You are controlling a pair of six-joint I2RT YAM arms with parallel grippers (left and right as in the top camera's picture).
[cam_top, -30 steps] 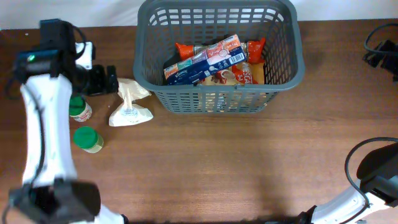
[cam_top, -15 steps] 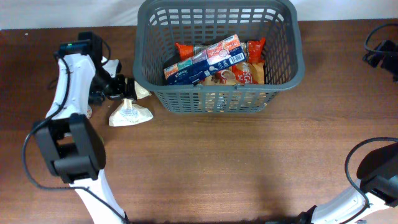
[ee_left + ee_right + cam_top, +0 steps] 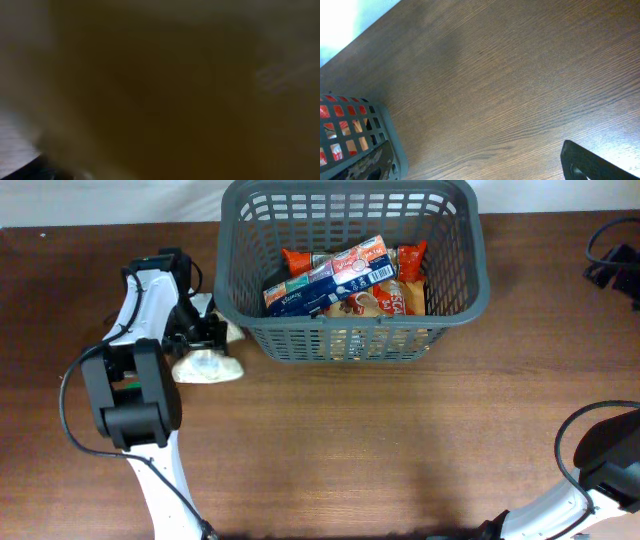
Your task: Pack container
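The dark grey basket (image 3: 455, 300) stands at the back middle of the table and holds several snack packs (image 3: 345, 275). Its corner also shows in the right wrist view (image 3: 387, 132). A white crumpled pouch (image 3: 208, 367) lies on the table just left of the basket. My left gripper (image 3: 203, 333) is down over the pouch's top end, close to the basket wall. The left wrist view is a dark brown blur, so its jaws cannot be read. My right gripper (image 3: 477, 170) is open and empty over bare wood to the right of the basket.
The wooden table (image 3: 400, 450) runs across the front. The left arm (image 3: 135, 395) lies over the table's left part and hides what is under it. My right gripper and its cable show at the back right edge.
My left arm has swung right, from over the two green-lidded jars to the white pouch by the basket. The jars are now hidden under the arm. The right arm has not moved.
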